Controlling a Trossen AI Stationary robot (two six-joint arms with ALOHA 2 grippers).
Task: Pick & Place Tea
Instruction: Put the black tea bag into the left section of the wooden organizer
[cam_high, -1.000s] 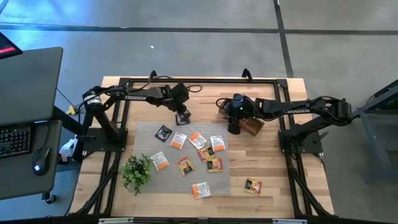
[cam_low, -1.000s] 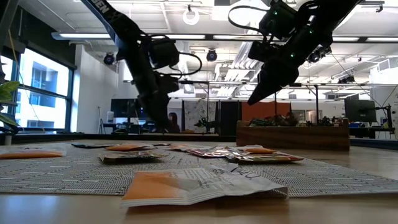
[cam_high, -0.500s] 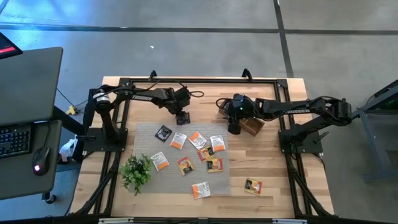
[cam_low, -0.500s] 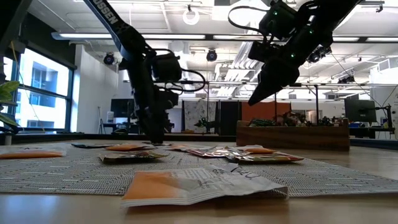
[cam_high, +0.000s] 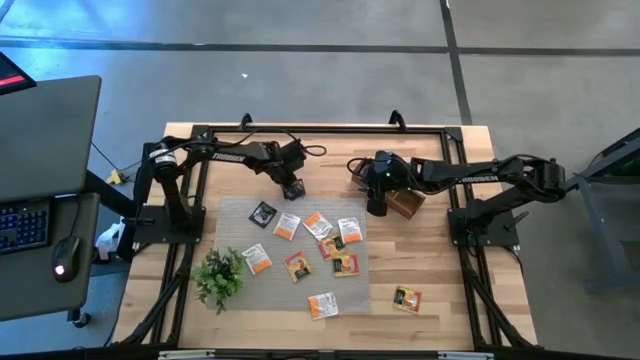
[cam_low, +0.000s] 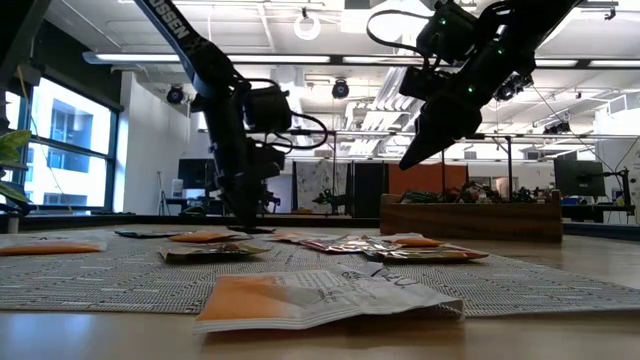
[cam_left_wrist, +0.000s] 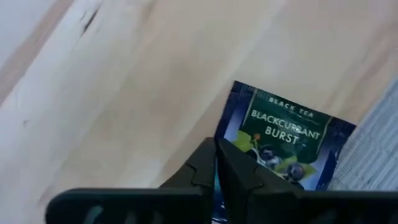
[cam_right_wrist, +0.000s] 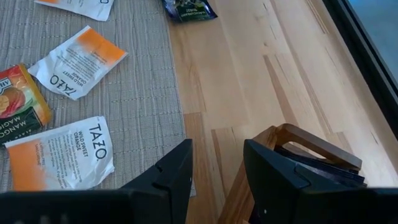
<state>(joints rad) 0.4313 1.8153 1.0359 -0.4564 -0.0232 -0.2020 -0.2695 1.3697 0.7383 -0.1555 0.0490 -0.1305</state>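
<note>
My left gripper (cam_high: 293, 188) is down at the mat's far edge, shut on a dark blue tea sachet (cam_left_wrist: 283, 140) that lies on the wood with one corner at the grey woven mat (cam_high: 235, 235). My right gripper (cam_high: 375, 208) is open and empty, raised above the table (cam_low: 415, 155) beside a wooden box (cam_high: 405, 203). Several orange-and-white sachets (cam_high: 317, 224) and a black one (cam_high: 262, 212) lie flat on the mat. One sachet (cam_high: 406, 298) lies on bare wood at the near right. My left gripper has its two fingers closed on the dark blue sachet's near edge (cam_left_wrist: 225, 138), coming from above and pointing down (cam_low: 245, 228). The fingers hide the place of contact. The sachet lies flat on the table.
A green plant sprig (cam_high: 218, 275) lies at the mat's near left corner. The wooden box (cam_right_wrist: 292, 162) holds dark sachets. A black frame (cam_high: 320, 130) runs along the table's far edge. Bare wood shows right of the mat (cam_high: 430, 250).
My left gripper has gone down to the table at the mat's far edge, and its arm has straightened out. My right gripper has kept still.
</note>
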